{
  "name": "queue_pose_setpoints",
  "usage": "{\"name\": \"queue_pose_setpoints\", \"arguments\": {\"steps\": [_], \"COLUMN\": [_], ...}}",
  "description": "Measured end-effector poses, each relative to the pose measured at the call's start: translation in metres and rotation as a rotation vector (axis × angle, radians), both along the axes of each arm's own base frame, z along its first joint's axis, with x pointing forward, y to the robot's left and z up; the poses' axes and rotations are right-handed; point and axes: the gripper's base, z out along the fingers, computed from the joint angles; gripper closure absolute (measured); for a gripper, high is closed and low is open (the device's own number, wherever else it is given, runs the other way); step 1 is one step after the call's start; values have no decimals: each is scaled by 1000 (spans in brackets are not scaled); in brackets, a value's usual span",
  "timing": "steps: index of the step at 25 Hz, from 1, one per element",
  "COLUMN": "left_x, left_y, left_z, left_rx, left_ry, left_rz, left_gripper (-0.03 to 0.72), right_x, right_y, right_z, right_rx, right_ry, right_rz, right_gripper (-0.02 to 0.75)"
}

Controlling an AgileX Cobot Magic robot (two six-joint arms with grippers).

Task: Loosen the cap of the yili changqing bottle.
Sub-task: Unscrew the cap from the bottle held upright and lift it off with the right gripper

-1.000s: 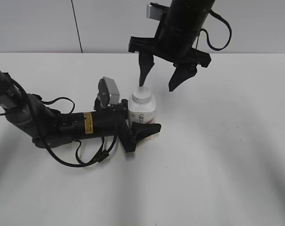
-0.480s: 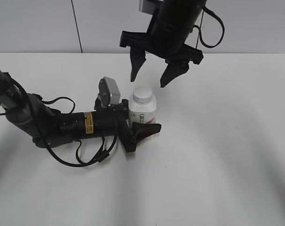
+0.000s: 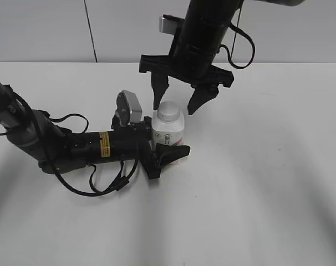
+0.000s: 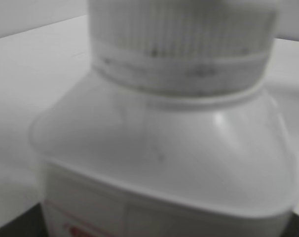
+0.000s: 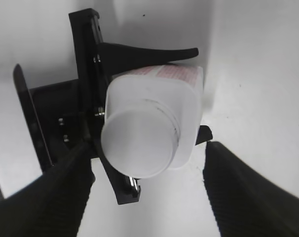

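From the exterior view, the yili changqing bottle (image 3: pixel 168 132) stood upright near the middle of the white table (image 3: pixel 268 183), well clear of every table edge. The left gripper (image 3: pixel 163 148) lay low along the tabletop and clamped the bottle's body, one finger (image 3: pixel 171 153) across its front. Above, the right gripper (image 3: pixel 176 104) hung with jaws spread wide, its fingertips flanking the cap (image 3: pixel 168 112) on either side, not touching it. Broad bare tabletop stretched to the right and toward the camera; the left arm (image 3: pixel 57 145) filled the room to the bottle's left.

In the left wrist view, the picture was blurred and all bottle (image 4: pixel 164 158): sloped shoulders and the ribbed rim of the cap (image 4: pixel 181 39) crowded the frame. The gripper's own fingers could not be made out here.

The right wrist view looked straight down on the cap (image 5: pixel 138 143). The right gripper (image 5: pixel 147 195) gaped, its dark padded fingers (image 5: pixel 248 197) well apart on both sides of the bottle (image 5: pixel 186 98), with slim margins. The left gripper (image 5: pixel 147 91) pinched the bottle from two sides, and clear table (image 5: pixel 258 74) lay to the right of the frame.
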Motion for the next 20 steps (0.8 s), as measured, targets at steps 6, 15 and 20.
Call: {"name": "queue_pose_setpoints", "arguments": {"steps": [6,15,20], "left_x": [0,0,0], "left_y": [0,0,0], "left_z": [0,0,0], "left_rx": [0,1,1], "left_ry": [0,0,0], "left_rz": [-1,0,0], "left_gripper": [234,234,234], "right_x": [1,2,2], "right_y": [3,5,7], "right_z": [1,-2,-12], "right_rx": [15,17,-3], "right_ry": [-28,-34,-4], "right_rz": [-3,-5,5], "right_gripper": [181,183,184]}}
